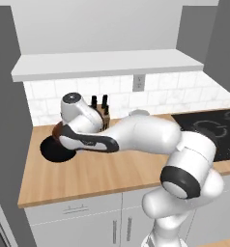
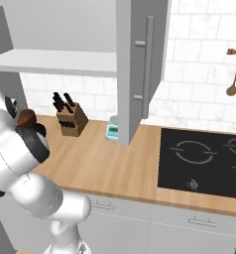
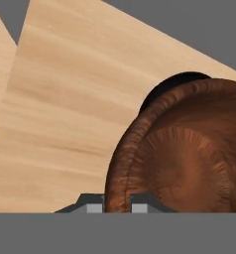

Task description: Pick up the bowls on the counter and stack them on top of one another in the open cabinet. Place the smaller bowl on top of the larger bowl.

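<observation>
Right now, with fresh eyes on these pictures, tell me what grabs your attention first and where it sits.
The round reddish-brown wood-like bowl looms large in the hand view, its rim pinched in the shut pincer above the light-brown wood-grain counter. In the left base view the wide glossy black bowl rests on that counter's left end, partly under the white arm. Behind it stands a wooden knife block, against the tiled wall.

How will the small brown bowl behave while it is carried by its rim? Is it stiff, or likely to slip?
The smaller bowl looks wooden and thick-walled, so probably stiff. Its ridged rim sits between the fingertips, so the grip likely holds. Held at one edge, it may tilt or swing.
</observation>
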You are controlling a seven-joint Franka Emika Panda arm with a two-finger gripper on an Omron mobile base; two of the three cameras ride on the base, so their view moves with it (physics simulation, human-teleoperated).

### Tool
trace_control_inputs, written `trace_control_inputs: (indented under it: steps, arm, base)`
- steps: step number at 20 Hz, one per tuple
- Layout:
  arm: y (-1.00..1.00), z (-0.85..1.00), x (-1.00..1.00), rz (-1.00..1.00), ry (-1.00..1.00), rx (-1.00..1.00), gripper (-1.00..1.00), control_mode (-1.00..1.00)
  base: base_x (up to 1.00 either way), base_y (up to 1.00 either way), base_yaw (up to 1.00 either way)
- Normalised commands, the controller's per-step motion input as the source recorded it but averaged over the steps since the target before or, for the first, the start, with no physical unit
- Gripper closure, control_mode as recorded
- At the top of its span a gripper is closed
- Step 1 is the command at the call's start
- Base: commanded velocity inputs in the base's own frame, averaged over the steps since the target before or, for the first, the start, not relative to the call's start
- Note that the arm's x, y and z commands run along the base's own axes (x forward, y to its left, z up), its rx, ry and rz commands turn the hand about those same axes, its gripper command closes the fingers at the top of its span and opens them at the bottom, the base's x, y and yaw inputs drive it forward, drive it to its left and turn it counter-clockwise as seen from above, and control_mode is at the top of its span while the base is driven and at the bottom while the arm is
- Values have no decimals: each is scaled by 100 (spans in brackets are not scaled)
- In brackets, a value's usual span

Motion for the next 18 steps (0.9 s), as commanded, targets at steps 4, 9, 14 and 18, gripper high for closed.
trace_control_inputs:
  steps: [4,9,14,18]
  arm:
    - [26,-23,42,0,0,0,100,-100]
    - [32,-22,41,0,0,0,100,-100]
    - [32,-16,25,0,1,0,100,-100]
    - [28,-9,24,0,7,-1,100,-100]
  base:
    - [0,0,0]
    - [0,0,0]
    - [0,0,0]
    - [0,0,0]
